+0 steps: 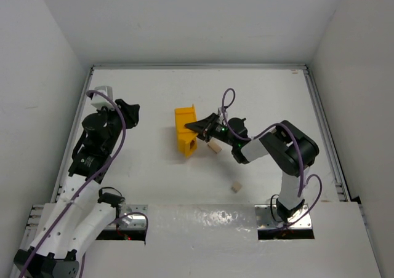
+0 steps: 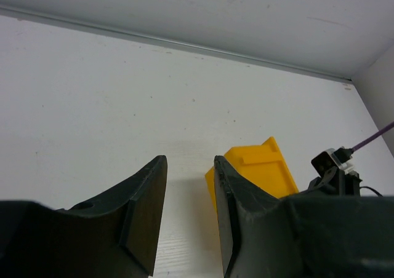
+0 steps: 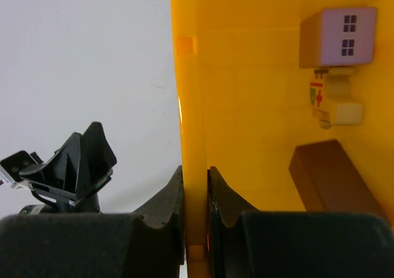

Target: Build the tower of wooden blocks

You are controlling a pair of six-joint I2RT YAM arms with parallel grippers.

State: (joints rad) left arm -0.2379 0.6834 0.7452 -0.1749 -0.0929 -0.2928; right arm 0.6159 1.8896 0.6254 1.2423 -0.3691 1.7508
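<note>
Near the middle of the table [image 1: 154,93], the right gripper [image 3: 196,176] clamps the wall of the yellow bin [image 3: 246,106], the left gripper [image 2: 189,186] gapes empty, and the wooden blocks [image 3: 337,37] inside and beside it look light, hard, best pinched across flat faces.

yellow bin [image 3: 246,106]: bright yellow; its wall sits between the right gripper [image 3: 196,173] jaws
window block [image 3: 337,38]: pale lilac face with two dark gridded windows, ahead and right of those jaws
printed block [image 3: 317,95]: cream, red and green marks
oblong block [image 3: 332,176]: dark brown, just right of the jaws
tan block [image 1: 213,147]: light tan, near the jaws
far tan block [image 1: 236,187]: light tan, well apart
left gripper [image 2: 191,167]: black, as is the right
cable [image 1: 229,99]: purple
table [image 1: 154,186]: white
</note>
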